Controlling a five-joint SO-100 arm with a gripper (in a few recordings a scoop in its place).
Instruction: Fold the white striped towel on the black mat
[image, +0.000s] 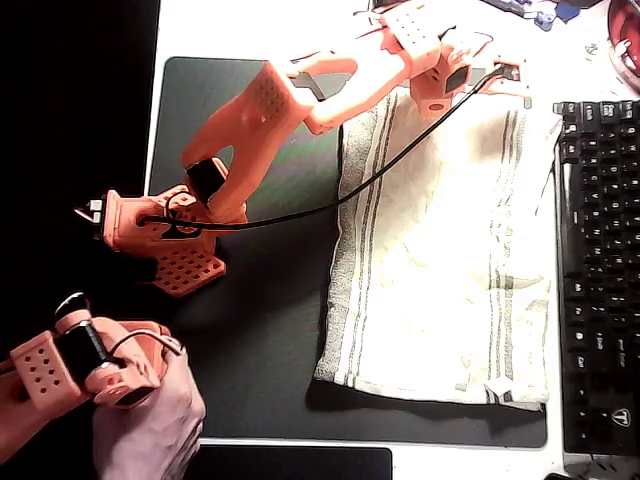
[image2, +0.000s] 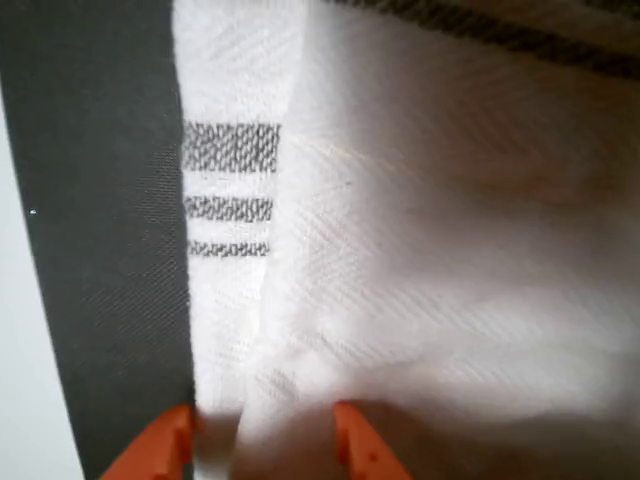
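In the overhead view, the black mat (image: 260, 330) lies on the white bench (image: 250, 25), its left part bare apart from the orange arm's base (image: 165, 235), which stands near the mat's left edge. From that base the arm (image: 300, 95) reaches up and to the right across the mat, a black cable (image: 330, 205) trailing from the base over the cloth to the wrist. The white striped towel (image: 445, 260) lies spread flat on the right half of the mat, stripe bands running down its left and right sides, its lower edge near the mat's lower edge and its right edge just beside a black keyboard (image: 600, 270). The gripper (image: 480, 70) sits at the towel's top edge, near the mat's far rim

In the wrist view, the mat (image2: 110, 250) shows as a dark strip on the left with pale bench (image2: 20, 300) beyond it, and the towel (image2: 430, 250) lies to its right, three short grey stripes near its left border. At the bottom the two orange fingertips (image2: 170, 440) stand on either side of a raised fold of the towel's edge, and the jaws (image2: 262, 440) are open around that fold of cloth, with the fabric not yet gripped between them
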